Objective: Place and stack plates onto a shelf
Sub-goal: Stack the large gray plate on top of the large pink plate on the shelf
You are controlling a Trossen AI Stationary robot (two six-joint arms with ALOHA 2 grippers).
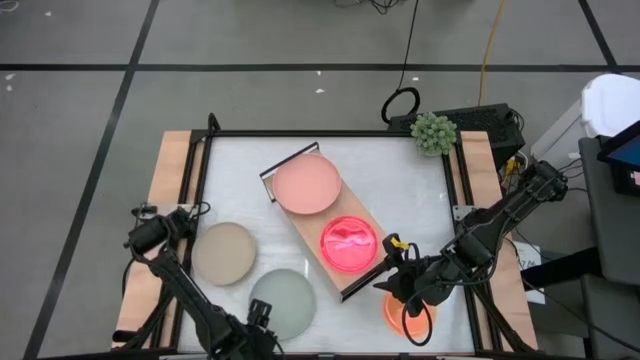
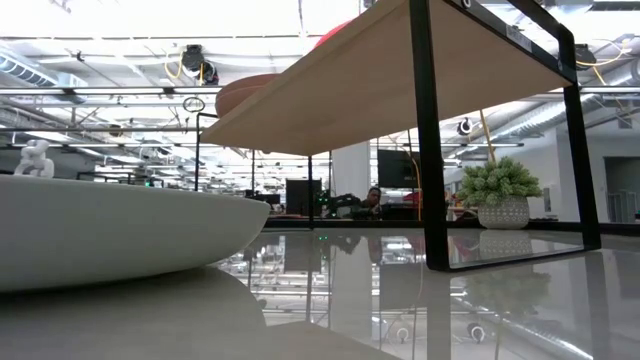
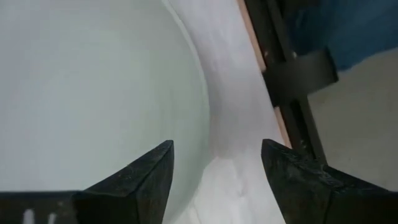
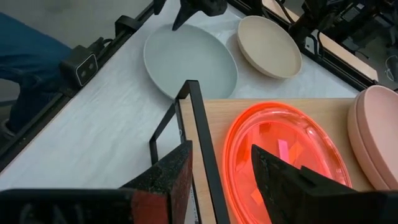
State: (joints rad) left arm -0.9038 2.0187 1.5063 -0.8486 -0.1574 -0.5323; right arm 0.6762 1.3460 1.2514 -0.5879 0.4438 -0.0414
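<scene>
The light-wood shelf stands slantwise on the table. On it lie a dusty-pink plate and a translucent hot-pink plate. A beige plate and a pale grey-green plate rest on the tabletop. An orange plate lies on the table, partly hidden under my right arm. My right gripper is open at the shelf's near end, its fingers on either side of the black frame end and the hot-pink plate's near rim. My left gripper is open, astride the grey-green plate's near rim.
A small potted plant stands at the table's far right corner. Black frame rails run along the table's sides. The shelf's black leg shows close in the low view, with the grey-green plate in front.
</scene>
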